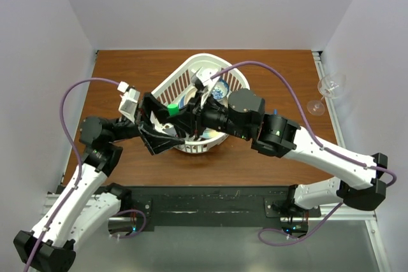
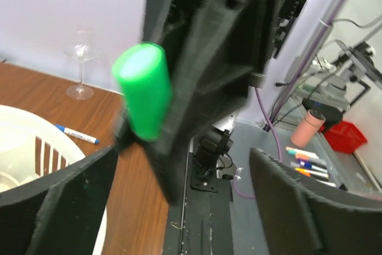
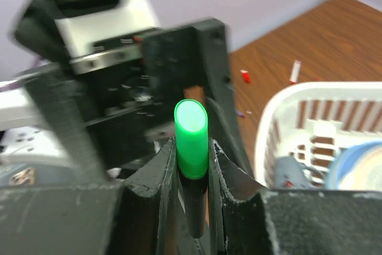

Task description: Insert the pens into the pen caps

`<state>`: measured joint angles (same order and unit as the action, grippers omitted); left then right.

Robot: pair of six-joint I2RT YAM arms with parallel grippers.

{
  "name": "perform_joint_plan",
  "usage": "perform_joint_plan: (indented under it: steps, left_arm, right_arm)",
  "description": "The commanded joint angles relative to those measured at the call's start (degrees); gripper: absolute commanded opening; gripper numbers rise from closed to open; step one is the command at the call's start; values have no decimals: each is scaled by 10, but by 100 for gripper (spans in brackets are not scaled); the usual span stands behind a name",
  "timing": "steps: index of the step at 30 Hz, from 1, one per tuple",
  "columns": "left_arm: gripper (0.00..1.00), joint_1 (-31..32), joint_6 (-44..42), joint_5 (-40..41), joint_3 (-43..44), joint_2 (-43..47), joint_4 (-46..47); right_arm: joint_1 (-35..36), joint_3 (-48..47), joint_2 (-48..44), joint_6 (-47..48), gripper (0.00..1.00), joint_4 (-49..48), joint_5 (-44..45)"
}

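Over on the left of the wooden surface (image 1: 127, 68), the right wrist view picks up a small red cap (image 3: 245, 76) and, just beyond it, a thin white pen with a red end (image 3: 294, 71), lying apart from each other. Moving in, the left claw (image 1: 162, 125) hangs above the near rim of the basket with its fingers (image 2: 54, 207) spread wide, gripping nothing. In front of it is the black marker (image 3: 194, 207), its bright green cap (image 3: 191, 138) sitting on the end that points up (the join is blurred, so how deep it sits I can't say). The right claw (image 3: 192, 153) is clamped tight on that marker, one finger on each side of the barrel, holding it in the air over the white basket (image 1: 180, 73). Dishes show inside the basket. Past it to the right, a white pen with a blue cap (image 2: 77, 134) lies flat on the wood. At the far right edge, a wine glass (image 1: 330, 87) stands upright near the wall.
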<state>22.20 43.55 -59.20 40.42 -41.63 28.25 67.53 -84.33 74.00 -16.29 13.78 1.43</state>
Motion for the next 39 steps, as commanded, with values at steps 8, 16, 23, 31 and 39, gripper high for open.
perform_joint_plan:
  steps: [8,16,23,31,39]
  left_arm:
    - [100,0,-237,292,104,28,-340]
    - [100,0,-331,573,80,76,-409]
    - [100,1,-329,691,10,133,-413]
    - [100,3,-324,788,-32,164,-410]
    - [100,5,-326,826,-36,172,-416]
  right_arm:
    - [-313,-27,-25,5,0,205,46]
    - [-505,41,15,4,0,254,24]
    - [-571,94,124,-3,0,223,-2]
    - [-576,115,251,-18,1,187,35]
    - [-577,132,307,-23,7,165,81]
